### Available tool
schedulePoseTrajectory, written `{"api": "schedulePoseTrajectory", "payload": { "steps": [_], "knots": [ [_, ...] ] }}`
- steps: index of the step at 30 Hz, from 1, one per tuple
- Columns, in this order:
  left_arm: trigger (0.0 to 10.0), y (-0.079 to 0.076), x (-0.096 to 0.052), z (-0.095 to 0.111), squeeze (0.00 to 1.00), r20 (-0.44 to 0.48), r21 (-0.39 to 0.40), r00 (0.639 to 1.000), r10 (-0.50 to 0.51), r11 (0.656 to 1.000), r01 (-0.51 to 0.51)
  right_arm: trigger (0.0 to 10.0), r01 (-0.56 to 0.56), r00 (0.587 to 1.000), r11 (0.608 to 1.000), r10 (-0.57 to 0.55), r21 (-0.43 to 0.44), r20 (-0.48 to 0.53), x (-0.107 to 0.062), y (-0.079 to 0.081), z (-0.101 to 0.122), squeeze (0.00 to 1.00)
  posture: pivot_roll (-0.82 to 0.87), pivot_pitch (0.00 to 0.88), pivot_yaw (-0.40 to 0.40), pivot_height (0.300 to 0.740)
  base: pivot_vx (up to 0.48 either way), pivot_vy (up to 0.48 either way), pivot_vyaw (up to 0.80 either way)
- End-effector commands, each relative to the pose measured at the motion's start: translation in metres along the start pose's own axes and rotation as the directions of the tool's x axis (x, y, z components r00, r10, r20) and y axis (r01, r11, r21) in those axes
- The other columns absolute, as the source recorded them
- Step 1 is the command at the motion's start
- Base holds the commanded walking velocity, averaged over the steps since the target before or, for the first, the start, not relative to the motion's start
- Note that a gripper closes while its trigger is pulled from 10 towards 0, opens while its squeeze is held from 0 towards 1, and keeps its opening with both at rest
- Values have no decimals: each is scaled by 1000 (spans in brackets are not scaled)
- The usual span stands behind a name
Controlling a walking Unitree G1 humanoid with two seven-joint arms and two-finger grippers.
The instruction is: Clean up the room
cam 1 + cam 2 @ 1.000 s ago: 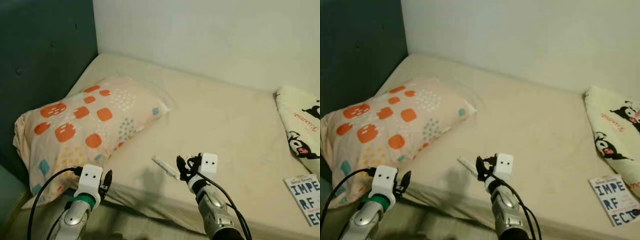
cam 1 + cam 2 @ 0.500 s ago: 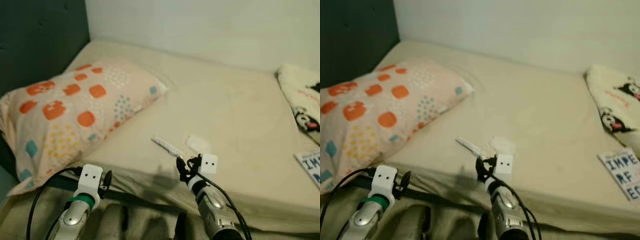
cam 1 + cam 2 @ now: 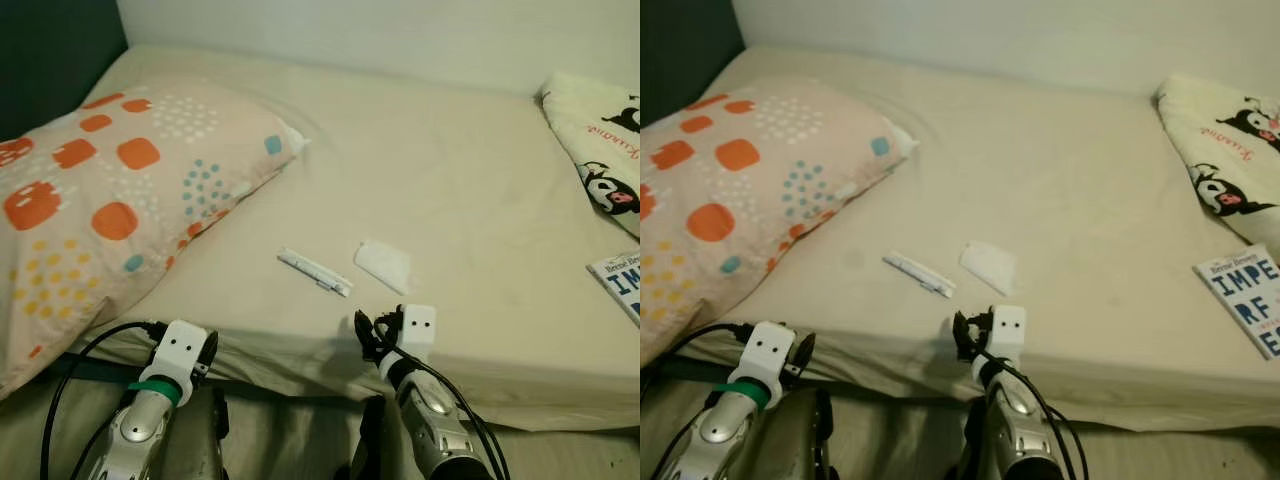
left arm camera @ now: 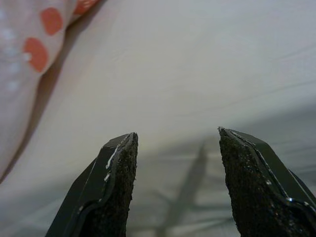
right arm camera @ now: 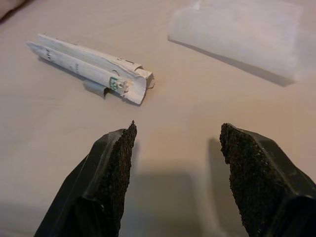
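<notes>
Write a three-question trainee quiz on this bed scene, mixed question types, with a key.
1. True or false: the right gripper holds the rolled wrapper.
2. What lies beside the wrapper on the bed? A) white tissue B) spoon C) sock
3. Fill in: the book lies near the bed's ___ edge, by the robot's own sides.

Key: 1 false, its fingers are open short of it. 2 A, the tissue. 3 right.
</notes>
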State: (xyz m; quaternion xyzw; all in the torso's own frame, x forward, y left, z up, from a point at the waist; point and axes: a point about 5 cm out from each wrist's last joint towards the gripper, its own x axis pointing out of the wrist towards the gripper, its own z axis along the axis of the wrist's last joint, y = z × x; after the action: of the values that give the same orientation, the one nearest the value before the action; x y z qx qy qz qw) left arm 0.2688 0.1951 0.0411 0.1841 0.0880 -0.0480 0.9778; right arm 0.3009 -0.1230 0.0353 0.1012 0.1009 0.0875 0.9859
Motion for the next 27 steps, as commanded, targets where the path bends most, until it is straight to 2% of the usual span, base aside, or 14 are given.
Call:
{"api": "schedulePoseTrajectory", "payload": {
  "steps": [1,5,8,9,12,13,14,15,16,21,23,24,25,27],
  "knots": [
    [10000,-1,-2,-1,0,0,21,1000,-10,1000,10,10000,-6,1000,1000,6,-20,3,-1,0,0,0,182,114,-68,535,0,0,0],
    [10000,9,-2,5,0,24,63,1000,-7,998,5,10000,-103,990,982,116,-156,81,18,22,25,0,206,130,-45,520,0,0,0],
    [10000,12,-3,6,0,28,76,1000,-6,997,4,10000,-132,981,970,158,-205,113,22,29,35,0,206,130,-45,520,0,0,0],
    [10000,18,-6,5,0,28,97,1000,-2,995,-1,10000,-193,945,921,267,-339,186,27,40,59,0,230,132,-43,520,0,0,0],
    [10000,24,-10,2,0,22,110,1000,6,994,-8,10000,-260,899,830,394,-494,189,29,53,74,0,235,133,-43,520,0,0,0],
    [10000,24,-11,1,0,20,112,1000,9,994,-11,10000,-285,890,789,429,-545,156,30,59,73,294,238,136,-43,520,0,0,0],
    [10000,24,-11,1,0,20,112,1000,9,994,-11,10000,-285,890,789,429,-545,156,30,59,73,294,238,136,-43,520,0,0,0],
    [10000,25,-12,1,0,18,113,1000,11,994,-13,10000,-300,884,760,449,-576,132,31,62,72,294,238,136,-43,520,0,0,0],
    [10000,25,-12,1,0,18,112,1000,14,994,-16,10000,-306,887,738,451,-602,102,34,66,70,1000,238,136,-43,520,0,0,0],
    [10000,25,-15,2,0,22,108,1000,23,994,-25,10000,-290,910,667,415,-687,19,42,75,62,1000,261,154,-48,520,0,0,0],
    [10000,24,-19,3,0,24,104,999,26,994,-28,10000,-267,932,579,359,-770,-53,48,79,55,1000,270,165,-52,520,0,0,0],
    [10000,24,-19,3,0,24,104,999,26,994,-28,10000,-267,932,579,359,-770,-53,48,79,55,1000,270,165,-52,520,0,0,0],
    [10000,24,-22,2,0,19,103,999,28,994,-30,10000,-267,940,545,331,-795,-88,51,79,52,910,280,174,-55,520,0,0,0],
    [10000,24,-24,1,0,16,103,999,29,994,-30,10000,-270,943,529,315,-805,-109,52,79,50,910,280,174,-55,520,0,0,0]
  ]
}}
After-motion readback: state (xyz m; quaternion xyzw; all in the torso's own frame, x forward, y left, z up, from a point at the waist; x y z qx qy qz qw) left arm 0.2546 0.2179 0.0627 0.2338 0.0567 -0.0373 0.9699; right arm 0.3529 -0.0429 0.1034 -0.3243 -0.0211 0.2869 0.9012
